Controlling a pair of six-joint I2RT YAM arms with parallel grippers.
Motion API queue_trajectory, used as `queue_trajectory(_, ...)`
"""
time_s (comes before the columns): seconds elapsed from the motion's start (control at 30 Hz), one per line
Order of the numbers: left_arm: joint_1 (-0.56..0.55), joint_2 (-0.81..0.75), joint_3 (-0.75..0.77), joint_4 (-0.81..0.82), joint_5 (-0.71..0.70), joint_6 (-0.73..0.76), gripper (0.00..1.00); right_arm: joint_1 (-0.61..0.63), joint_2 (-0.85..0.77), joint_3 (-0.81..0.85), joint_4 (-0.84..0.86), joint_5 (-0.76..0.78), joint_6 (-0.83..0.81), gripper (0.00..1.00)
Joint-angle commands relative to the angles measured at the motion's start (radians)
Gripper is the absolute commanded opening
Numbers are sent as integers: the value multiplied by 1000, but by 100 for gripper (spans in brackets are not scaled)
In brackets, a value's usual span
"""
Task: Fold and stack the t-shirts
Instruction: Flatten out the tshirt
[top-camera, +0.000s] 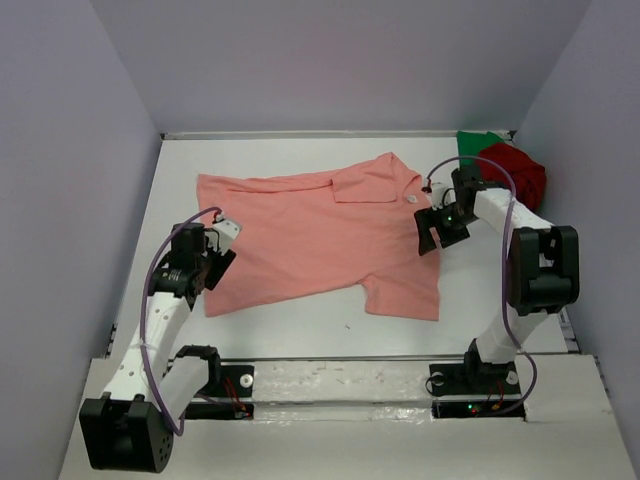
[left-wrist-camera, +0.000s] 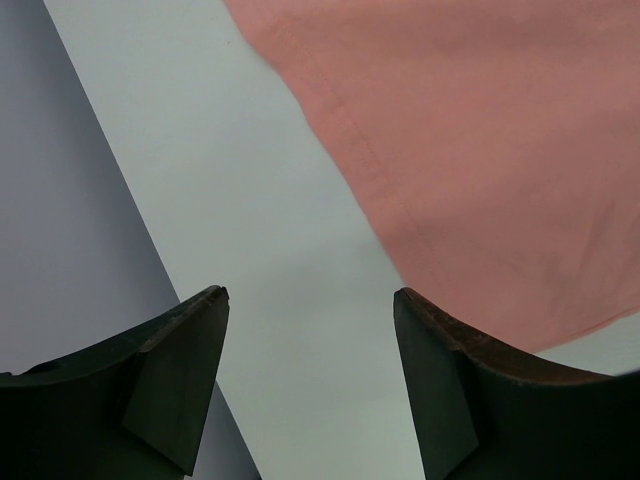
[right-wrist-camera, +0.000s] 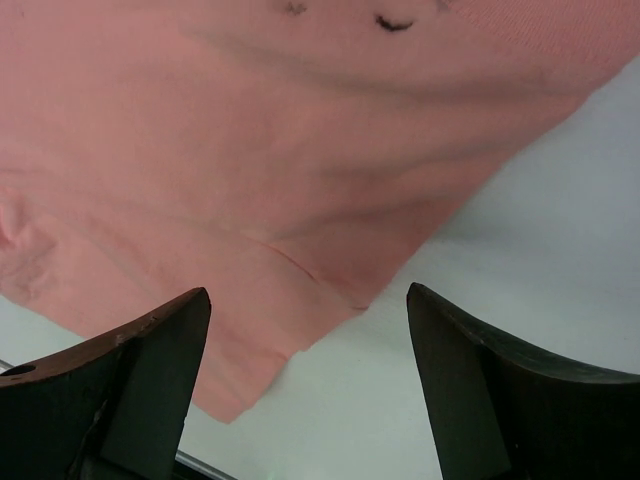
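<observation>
Early in the task: one shirt laid out, its far side folded in, nothing stacked.

The salmon-pink t-shirt (top-camera: 320, 235) lies spread out across the middle of the worktop (top-camera: 300, 325), collar towards the right and somewhat askew. Its far side is already folded in. The dark red t-shirt (top-camera: 517, 170) sits bunched in the far right corner, touching the green t-shirt (top-camera: 477, 143), which shows only as a patch beside it. That makes three shirts, one of each colour, and all three seem left to fold and stack. The left fingers (left-wrist-camera: 170, 370) are spread apart with nothing between them, over bare worktop just beside the pink hem. The right fingers (right-wrist-camera: 150, 370) are likewise released and empty, above a corner of the same shirt.
</observation>
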Motion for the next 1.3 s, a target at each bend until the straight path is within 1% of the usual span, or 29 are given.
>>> queue_trajectory(0.0,12,4,-1,-19,-16,13,78,-5,47,77,41,-4,29,84)
queue_trajectory(0.1,13,18,13,-31,-21,14,75,-5,74,75,46,10,29,82)
queue_trajectory(0.3,15,41,38,-60,-31,22,75,-14,113,54,52,24,39,80)
queue_trajectory(0.47,16,53,71,-86,-33,27,74,-34,127,35,55,51,46,74)
queue_trajectory(0.53,16,58,85,-92,-33,27,73,-34,127,23,55,73,46,73)
queue_trajectory(0.67,16,73,97,-100,-38,28,72,-43,130,8,55,71,42,68)
queue_trajectory(0.73,16,81,110,-108,-38,31,70,-43,133,3,53,67,43,56)
queue_trajectory(0.77,16,85,113,-117,-38,30,68,-43,136,2,49,61,43,48)
queue_trajectory(0.8,16,85,116,-117,-39,30,68,-43,139,3,47,56,43,43)
queue_trajectory(0.87,16,91,124,-124,-38,33,65,-43,139,5,44,44,43,30)
queue_trajectory(0.93,16,96,128,-138,-39,36,64,-43,140,12,23,31,39,27)
queue_trajectory(0.97,16,99,130,-143,-41,39,64,-43,139,14,14,15,37,24)
queue_trajectory(1.03,16,104,131,-158,-42,44,64,-43,131,9,6,8,31,20)
queue_trajectory(1.07,16,107,134,-166,-44,45,65,-43,127,9,7,10,31,15)
queue_trajectory(1.13,16,111,137,-177,-47,50,64,-43,122,5,7,11,26,9)
queue_trajectory(1.17,16,111,142,-183,-45,51,63,-43,122,3,7,10,26,6)
queue_trajectory(1.2,16,117,145,-200,-41,51,55,-43,122,2,9,5,26,0)
queue_trajectory(1.27,16,131,145,-230,-25,53,53,-43,124,0,14,-1,29,0)
